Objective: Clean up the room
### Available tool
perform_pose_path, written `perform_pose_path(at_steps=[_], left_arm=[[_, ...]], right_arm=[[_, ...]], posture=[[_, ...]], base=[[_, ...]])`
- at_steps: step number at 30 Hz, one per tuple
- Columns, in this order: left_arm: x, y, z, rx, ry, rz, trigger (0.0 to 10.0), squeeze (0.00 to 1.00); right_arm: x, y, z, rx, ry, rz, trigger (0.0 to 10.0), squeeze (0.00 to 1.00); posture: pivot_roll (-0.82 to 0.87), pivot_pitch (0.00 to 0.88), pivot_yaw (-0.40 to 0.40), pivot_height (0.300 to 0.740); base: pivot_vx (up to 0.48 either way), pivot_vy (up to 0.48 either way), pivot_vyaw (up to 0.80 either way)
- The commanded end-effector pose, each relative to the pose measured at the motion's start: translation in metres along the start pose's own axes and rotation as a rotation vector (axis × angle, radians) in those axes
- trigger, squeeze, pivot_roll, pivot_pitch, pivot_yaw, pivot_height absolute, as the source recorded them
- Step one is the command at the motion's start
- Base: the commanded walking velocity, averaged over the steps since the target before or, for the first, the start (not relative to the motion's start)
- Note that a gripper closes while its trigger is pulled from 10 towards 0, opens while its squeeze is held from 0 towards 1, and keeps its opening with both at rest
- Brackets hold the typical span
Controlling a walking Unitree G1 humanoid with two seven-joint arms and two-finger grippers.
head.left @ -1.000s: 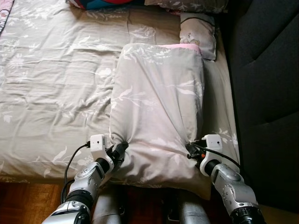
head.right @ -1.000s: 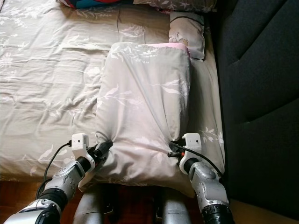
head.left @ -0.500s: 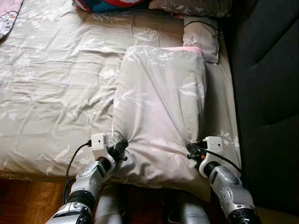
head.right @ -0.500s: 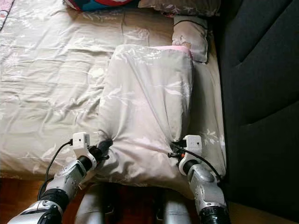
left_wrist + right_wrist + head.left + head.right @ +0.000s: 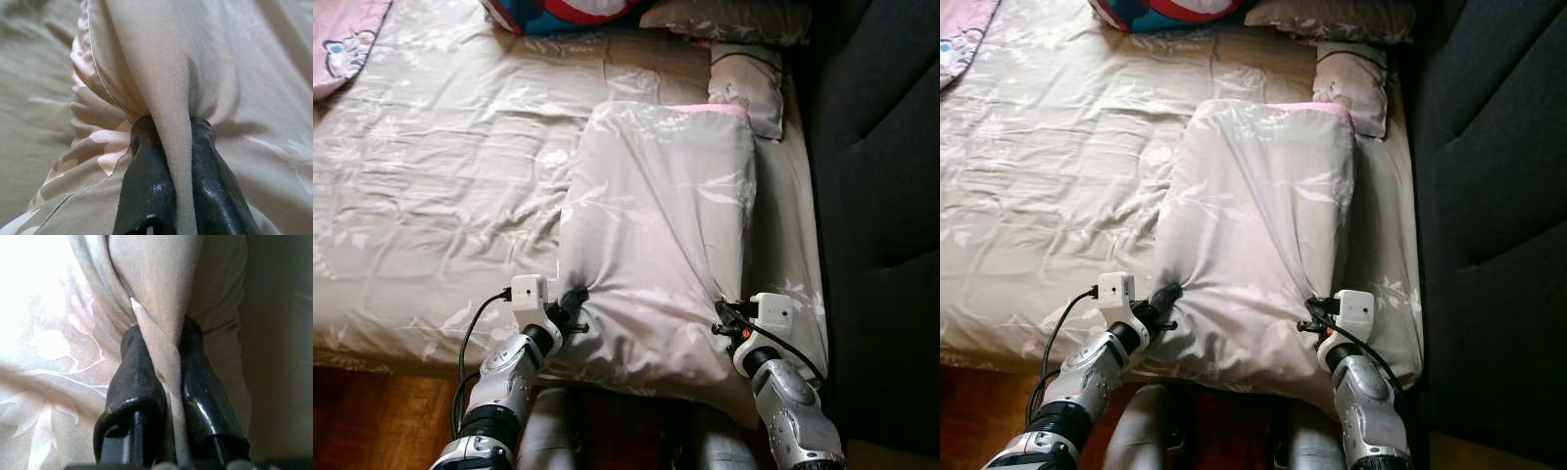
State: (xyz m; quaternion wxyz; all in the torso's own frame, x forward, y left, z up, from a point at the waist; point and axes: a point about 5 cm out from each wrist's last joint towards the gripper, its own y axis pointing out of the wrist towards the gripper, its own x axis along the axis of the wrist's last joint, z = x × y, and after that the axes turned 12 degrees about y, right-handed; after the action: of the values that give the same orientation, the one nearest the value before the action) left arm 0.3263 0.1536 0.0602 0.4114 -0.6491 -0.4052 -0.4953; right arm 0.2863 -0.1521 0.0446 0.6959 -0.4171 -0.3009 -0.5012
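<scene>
A pillow in a grey pillowcase (image 5: 656, 235) lies lengthwise in the centre-right of the head views, on the bed (image 5: 431, 196), its far end showing a pink lining near a small pillow (image 5: 744, 83) in the upper right; its near end overhangs the bed's lower edge; the left pincer (image 5: 573, 299) is clamped on a pinch of the cloth at the pillowcase's left edge, above the lower-left corner, and the left wrist view shows fabric squeezed between its two black fingers (image 5: 146, 166); the right pincer (image 5: 724, 315) grips the right edge, above the lower-right corner, in the same way, a twisted fold trapped between its fingers (image 5: 134, 382); creases fan out from both grips, so the cloth looks to be under some pull; a colourful cushion (image 5: 568, 12) sits at the top edge, a pink patterned cloth (image 5: 347, 44) in the upper-left corner, and a dark padded headboard fills the right side; the step in hand seems to be handling the pillowcase by its two side edges, as part of tidying the bed; the next move likely calls for both arms to travel together, keeping even tension so neither edge slips.
</scene>
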Motion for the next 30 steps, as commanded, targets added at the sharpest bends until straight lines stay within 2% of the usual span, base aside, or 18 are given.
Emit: perform_pose_path(at_steps=[1, 3, 4, 5, 6, 11, 18, 30], left_arm=[[0.002, -0.001, -0.002, 0.015, 0.027, -0.024, 0.0, 0.0], [0.004, -0.001, -0.001, 0.036, 0.039, -0.033, 0.0, 0.0], [0.006, -0.002, 0.0, 0.051, 0.046, -0.04, 1.2, 0.0], [0.006, -0.002, 0.0, 0.051, 0.046, -0.04, 1.2, 0.0], [0.01, -0.003, 0.0, 0.072, 0.072, -0.056, 10.0, 0.0], [0.018, -0.006, -0.001, 0.102, 0.122, -0.091, 10.0, 0.0], [0.021, -0.009, -0.002, 0.133, 0.128, -0.118, 10.0, 0.0], [0.021, -0.011, -0.003, 0.158, 0.151, -0.109, 10.0, 0.0]], right_arm=[[-0.002, -0.006, 0.0, 0.002, -0.008, -0.011, 0.0, 0.0], [0.001, -0.007, 0.001, 0.007, -0.011, -0.034, 0.0, 0.0], [0.004, -0.007, 0.001, 0.01, -0.011, -0.05, 1.4, 0.0], [0.004, -0.007, 0.001, 0.01, -0.011, -0.05, 1.4, 0.0], [0.01, -0.007, 0.001, 0.004, -0.021, -0.083, 10.0, 0.0], [0.018, -0.01, 0.001, -0.013, -0.033, -0.134, 10.0, 0.0], [0.016, -0.017, -0.004, -0.062, -0.04, -0.163, 10.0, 0.0], [0.014, -0.015, -0.008, -0.091, -0.017, -0.177, 10.0, 0.0]], posture=[[-0.07, 0.192, -0.026, 0.66], [-0.07, 0.186, -0.026, 0.66], [-0.07, 0.182, -0.026, 0.66], [-0.07, 0.182, -0.026, 0.66], [-0.08, 0.156, -0.026, 0.66], [-0.07, 0.132, -0.023, 0.66], [-0.07, 0.105, -0.021, 0.66], [-0.08, 0.054, -0.016, 0.72]], base=[[0.0, 0.0, 0.0], [0.0, 0.0, 0.0], [0.0, 0.0, 0.0], [0.0, 0.0, 0.0], [0.0, 0.0, 0.0], [0.0, 0.0, 0.0], [0.0, 0.0, 0.0], [0.0, 0.0, 0.0]])
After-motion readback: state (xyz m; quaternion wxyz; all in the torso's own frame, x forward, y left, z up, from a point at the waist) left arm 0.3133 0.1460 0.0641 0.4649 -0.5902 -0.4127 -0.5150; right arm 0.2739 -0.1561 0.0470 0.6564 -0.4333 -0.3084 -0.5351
